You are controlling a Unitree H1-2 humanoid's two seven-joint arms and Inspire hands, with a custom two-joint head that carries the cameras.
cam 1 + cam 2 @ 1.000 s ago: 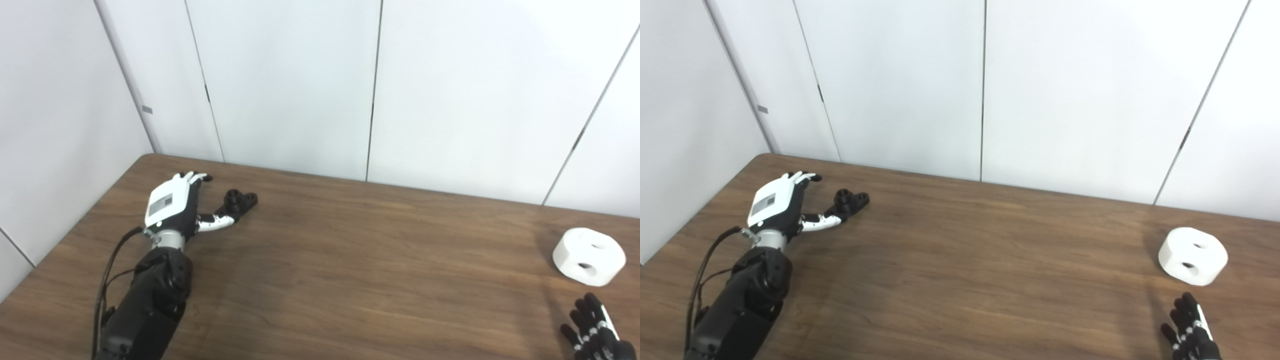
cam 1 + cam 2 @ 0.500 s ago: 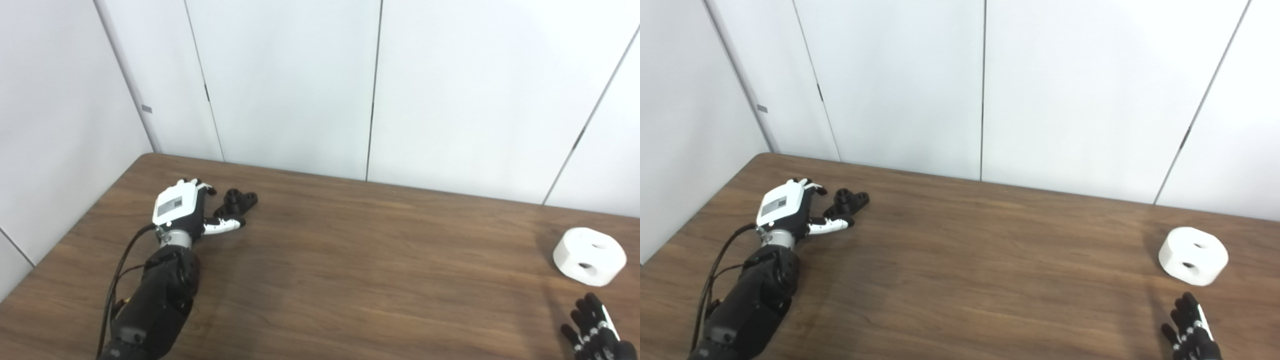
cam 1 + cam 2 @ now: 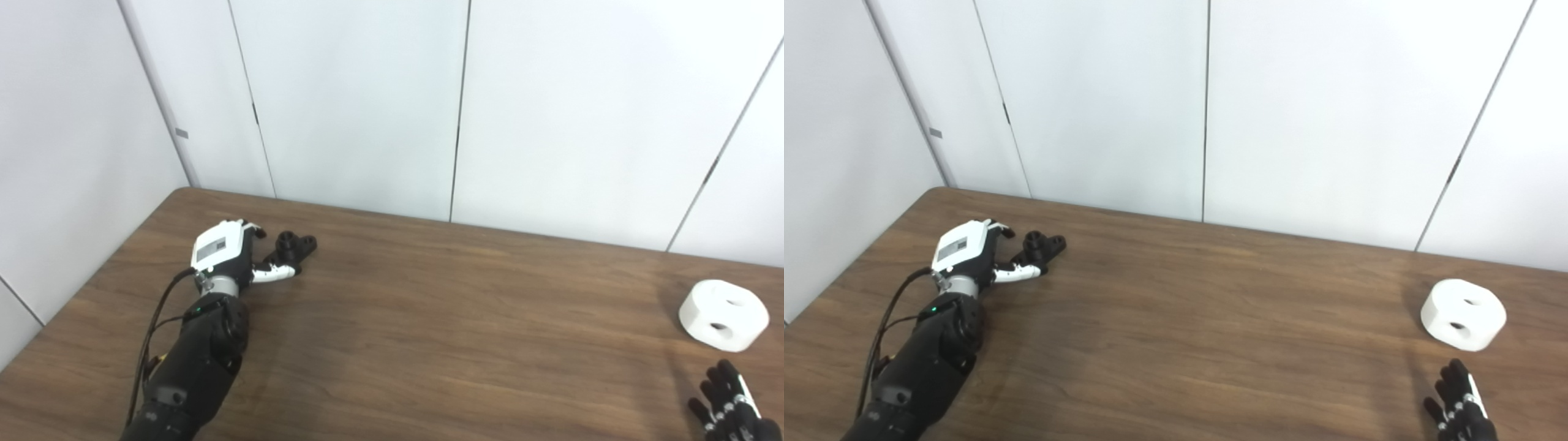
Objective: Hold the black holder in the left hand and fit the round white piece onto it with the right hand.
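Black holder (image 3: 296, 245) on surface (image 3: 429, 318), left hand (image 3: 228, 252) released beside it; white piece (image 3: 723, 315) far right, right hand (image 3: 729, 407) released.

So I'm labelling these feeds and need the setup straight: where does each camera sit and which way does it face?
Left eye view: on the robot's head, looking down and forward over the table toward the wall panels; shows the left hand beside the holder and the right hand's fingers at the bottom edge.
Right eye view: same head, a little to the right, facing the same way; the same hands show, the white piece far right.
Shared: one scene, everything sitting slightly further left in the right eye view.
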